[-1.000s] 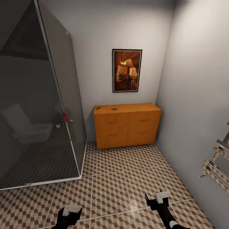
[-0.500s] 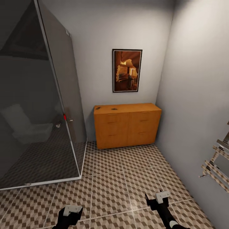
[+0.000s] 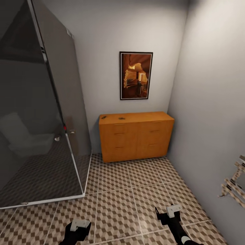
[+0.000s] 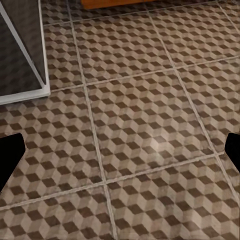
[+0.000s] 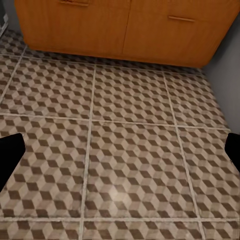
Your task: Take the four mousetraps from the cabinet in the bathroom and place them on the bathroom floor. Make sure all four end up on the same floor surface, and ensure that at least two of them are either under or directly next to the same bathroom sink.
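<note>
Stood on the floor (image 3: 129, 190) with left pincer (image 3: 79, 227) and right pincer (image 3: 169, 212) both wide and empty, well short of the cabinet (image 3: 136, 136), drawers shut and contents unseen, two small dark traps (image 3: 104, 117) seemingly atop it, probably light, stiff, best pinched by the board edges.

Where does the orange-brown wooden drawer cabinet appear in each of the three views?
Head view: orange-brown wooden drawer cabinet at centre, against the back wall.
Left wrist view: a thin strip at the top edge.
Right wrist view: its lower front across the top.
Shared landmark: cube-patterned tile floor.
</note>
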